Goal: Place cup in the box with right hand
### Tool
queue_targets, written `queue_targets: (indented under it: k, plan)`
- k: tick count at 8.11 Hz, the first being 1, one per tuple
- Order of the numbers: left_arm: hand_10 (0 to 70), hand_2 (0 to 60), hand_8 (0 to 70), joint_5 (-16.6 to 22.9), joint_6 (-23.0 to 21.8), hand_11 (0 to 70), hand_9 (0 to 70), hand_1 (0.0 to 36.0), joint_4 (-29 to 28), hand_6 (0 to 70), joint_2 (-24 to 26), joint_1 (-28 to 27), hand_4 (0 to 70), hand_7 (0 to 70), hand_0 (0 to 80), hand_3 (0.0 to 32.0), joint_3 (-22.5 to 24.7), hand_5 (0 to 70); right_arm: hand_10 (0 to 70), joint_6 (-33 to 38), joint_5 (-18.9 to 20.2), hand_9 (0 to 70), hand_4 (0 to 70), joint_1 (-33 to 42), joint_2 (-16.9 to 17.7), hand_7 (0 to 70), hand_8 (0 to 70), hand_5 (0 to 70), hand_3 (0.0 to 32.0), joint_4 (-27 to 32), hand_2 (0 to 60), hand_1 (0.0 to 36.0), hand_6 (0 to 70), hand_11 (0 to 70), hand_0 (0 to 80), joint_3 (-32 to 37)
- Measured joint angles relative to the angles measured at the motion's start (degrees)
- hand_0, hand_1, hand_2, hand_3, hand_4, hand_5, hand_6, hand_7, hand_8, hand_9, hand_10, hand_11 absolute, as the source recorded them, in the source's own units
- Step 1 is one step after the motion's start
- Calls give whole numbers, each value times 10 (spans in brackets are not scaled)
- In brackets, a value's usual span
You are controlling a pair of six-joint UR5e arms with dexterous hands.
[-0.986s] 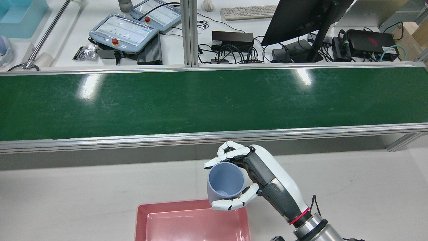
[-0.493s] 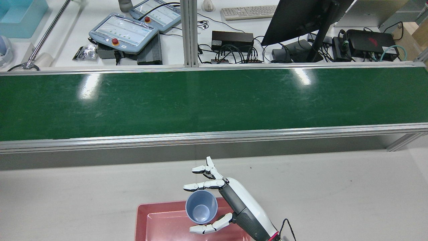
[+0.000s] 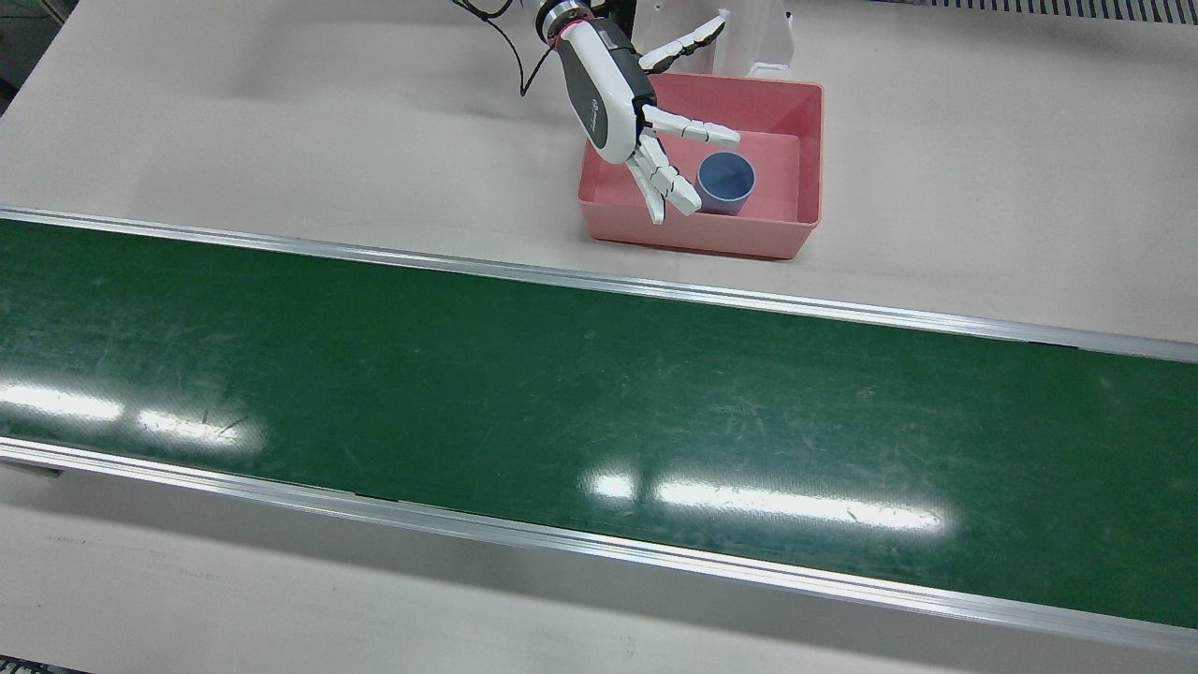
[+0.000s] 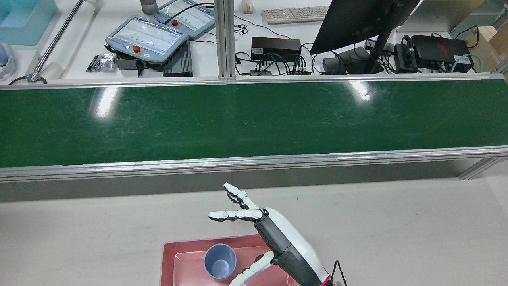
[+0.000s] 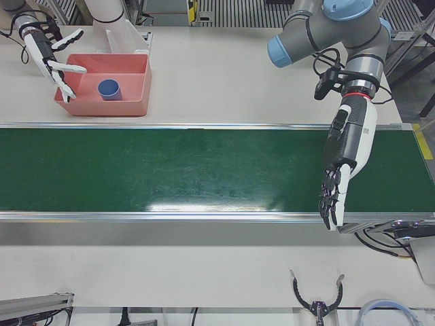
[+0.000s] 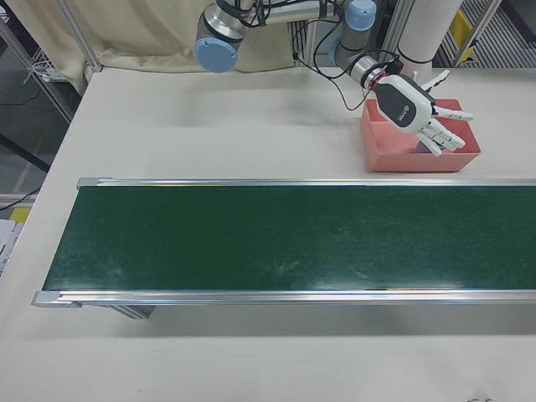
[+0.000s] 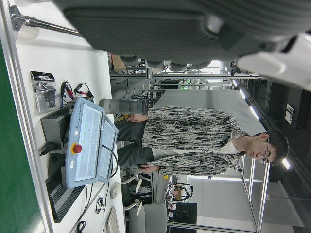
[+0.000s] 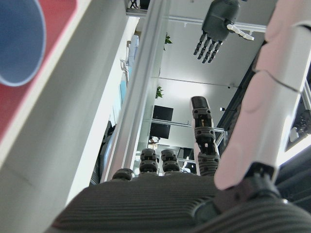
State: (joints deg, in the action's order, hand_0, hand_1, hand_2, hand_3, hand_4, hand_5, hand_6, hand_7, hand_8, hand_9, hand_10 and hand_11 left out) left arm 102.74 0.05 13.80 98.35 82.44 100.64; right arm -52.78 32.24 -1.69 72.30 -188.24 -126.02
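The blue cup (image 3: 725,183) stands upright, mouth up, inside the pink box (image 3: 693,239); the rear view shows the cup (image 4: 219,261) in the box (image 4: 182,243) at the bottom edge. My right hand (image 3: 618,103) hovers over the box's side beside the cup, open, fingers spread and not touching it. From behind, the right hand (image 4: 278,238) sits just right of the cup. My left hand (image 5: 346,156) hangs open over the far end of the green belt, holding nothing.
A long green conveyor belt (image 3: 580,402) with aluminium rails crosses the table beside the box. Beyond it in the rear view are teach pendants (image 4: 147,39), a monitor (image 4: 357,24), a keyboard and cables. A person (image 7: 194,141) stands behind the pendants.
The right hand brought the cup down over the box and let it go. The cup now stands in the box, and the fingers have spread away from it.
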Motion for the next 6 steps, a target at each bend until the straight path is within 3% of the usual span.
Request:
queue_targets:
  k: [1, 2, 3, 4, 5, 6]
  plan:
    - [0, 0, 0, 0, 0, 0, 0, 0, 0, 0, 0, 0, 0, 0, 0, 0, 0, 0, 0, 0, 1, 127, 215, 17, 15, 154, 63, 47, 0, -2, 28, 118, 41, 0, 537, -36]
    - [0, 0, 0, 0, 0, 0, 0, 0, 0, 0, 0, 0, 0, 0, 0, 0, 0, 0, 0, 3, 9, 128, 273, 57, 42, 162, 63, 46, 0, -4, 16, 113, 44, 0, 543, -70]
    - [0, 0, 0, 0, 0, 0, 0, 0, 0, 0, 0, 0, 0, 0, 0, 0, 0, 0, 3, 24, 41, 137, 297, 120, 71, 181, 67, 48, 0, -8, 59, 143, 50, 18, 546, -90]
    - [0, 0, 0, 0, 0, 0, 0, 0, 0, 0, 0, 0, 0, 0, 0, 0, 0, 0, 4, 80, 88, 149, 370, 196, 98, 207, 74, 52, 0, -41, 19, 137, 56, 21, 576, -97]
    - [0, 0, 0, 0, 0, 0, 0, 0, 0, 0, 0, 0, 0, 0, 0, 0, 0, 0, 8, 170, 143, 152, 290, 274, 115, 199, 77, 57, 0, -113, 46, 157, 56, 29, 571, -91]
    - [0, 0, 0, 0, 0, 0, 0, 0, 0, 0, 0, 0, 0, 0, 0, 0, 0, 0, 24, 263, 204, 149, 245, 360, 123, 174, 78, 62, 0, -173, 0, 129, 53, 53, 584, -66]
